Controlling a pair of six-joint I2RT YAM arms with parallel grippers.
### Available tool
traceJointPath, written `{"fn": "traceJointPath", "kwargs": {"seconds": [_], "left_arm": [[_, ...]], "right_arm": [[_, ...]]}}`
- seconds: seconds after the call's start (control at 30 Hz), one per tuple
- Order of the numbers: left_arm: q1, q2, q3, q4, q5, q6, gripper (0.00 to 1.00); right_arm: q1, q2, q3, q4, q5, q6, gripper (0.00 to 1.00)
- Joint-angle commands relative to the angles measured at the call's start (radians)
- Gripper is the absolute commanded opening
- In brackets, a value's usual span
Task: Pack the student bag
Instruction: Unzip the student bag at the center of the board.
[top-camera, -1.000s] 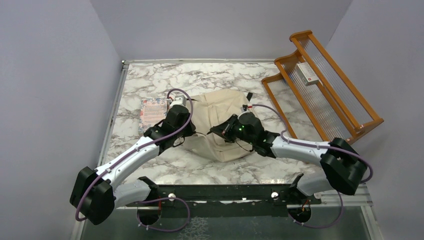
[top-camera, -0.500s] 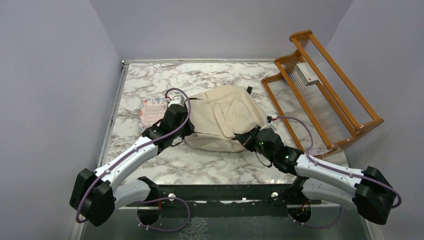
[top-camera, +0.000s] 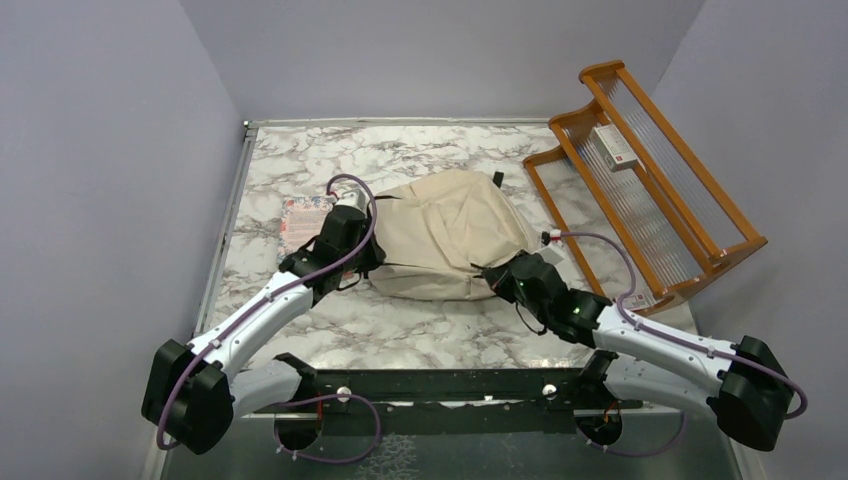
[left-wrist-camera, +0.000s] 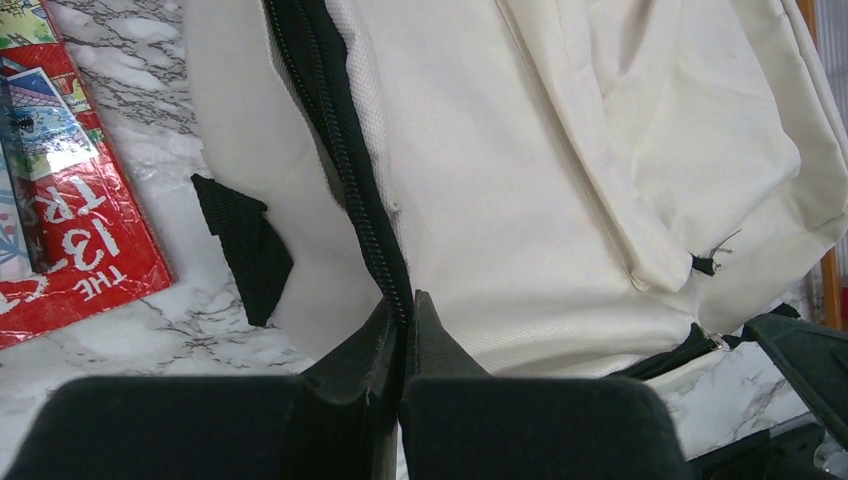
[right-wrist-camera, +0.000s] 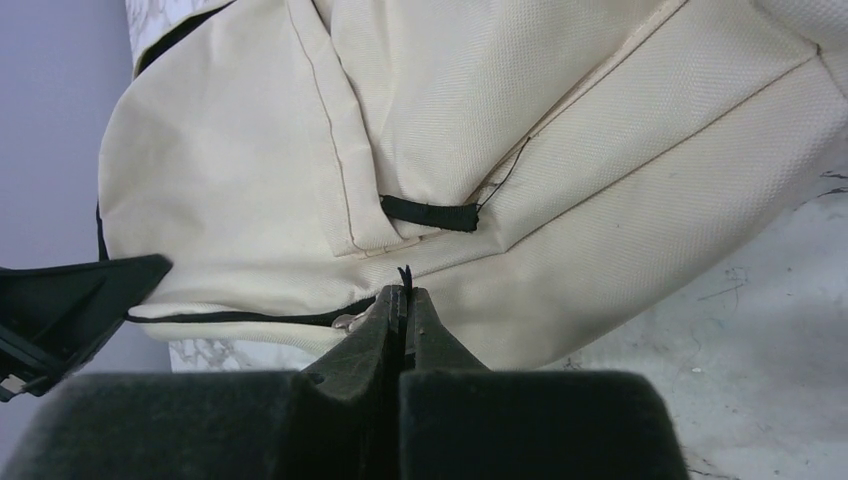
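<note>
Top view: the student bag (top-camera: 450, 225) lies crosswise between the arms, with the left gripper (top-camera: 368, 265) at its near-left edge and the right gripper (top-camera: 492, 276) at its near-right corner.

Left wrist: jaws clamped on the bag's black zipper (left-wrist-camera: 340, 150).

Right wrist: jaws pinch a black pull tab (right-wrist-camera: 405, 275), seemingly that zipper's, with the bag straight ahead.

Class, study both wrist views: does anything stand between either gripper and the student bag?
Nothing visible does. The left gripper has its jaws shut on the black zipper edge of the student bag, and the right gripper pinches a thin black tab at its zip seam.
</note>
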Motion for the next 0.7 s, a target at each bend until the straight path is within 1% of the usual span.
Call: {"fn": "traceJointPath", "kwargs": {"seconds": [0.0, 0.1, 0.2, 0.23, 0.27, 0.3, 0.33, 0.37, 0.43, 0.5, 0.57, 0.63, 0.67], "left_arm": [[0.056, -0.028, -0.012, -0.033, -0.093, 0.091, 0.0], [0.055, -0.044, -0.036, 0.005, -0.048, 0.094, 0.0], [0.056, -0.048, -0.055, 0.037, -0.005, 0.094, 0.0], [0.056, -0.047, -0.058, 0.041, 0.005, 0.094, 0.0], [0.055, -0.046, -0.062, 0.044, 0.009, 0.093, 0.0], [0.056, -0.046, -0.066, 0.049, 0.013, 0.091, 0.0], [0.057, -0.047, -0.069, 0.053, 0.017, 0.089, 0.0], [0.056, -0.048, -0.071, 0.056, 0.02, 0.088, 0.01], [0.056, -0.053, -0.074, 0.061, 0.03, 0.089, 0.03], [0.055, -0.059, -0.078, 0.065, 0.032, 0.092, 0.07], [0.055, -0.069, -0.084, 0.074, 0.035, 0.094, 0.17], [0.056, -0.081, -0.089, 0.076, 0.04, 0.095, 0.25], [0.056, -0.087, -0.091, 0.077, 0.039, 0.095, 0.32]], "right_arm": [[-0.021, 0.004, 0.025, -0.167, 0.171, -0.158, 0.03], [-0.02, -0.03, 0.053, -0.101, 0.08, -0.356, 0.09], [-0.021, -0.075, 0.083, -0.084, 0.018, -0.487, 0.16], [-0.021, -0.094, 0.093, -0.08, -0.003, -0.526, 0.22], [-0.02, -0.111, 0.103, -0.082, -0.015, -0.55, 0.37], [-0.021, -0.13, 0.11, -0.081, -0.025, -0.567, 0.44], [-0.021, -0.147, 0.113, -0.077, -0.035, -0.58, 0.49], [-0.021, -0.163, 0.115, -0.07, -0.05, -0.595, 0.52], [-0.02, -0.19, 0.119, -0.041, -0.104, -0.628, 0.54], [-0.021, -0.2, 0.119, 0.014, -0.204, -0.665, 0.54], [-0.021, -0.184, 0.13, 0.057, -0.308, -0.667, 0.54], [-0.021, -0.146, 0.153, 0.101, -0.411, -0.635, 0.54], [-0.02, -0.121, 0.163, 0.134, -0.473, -0.615, 0.54]]}}
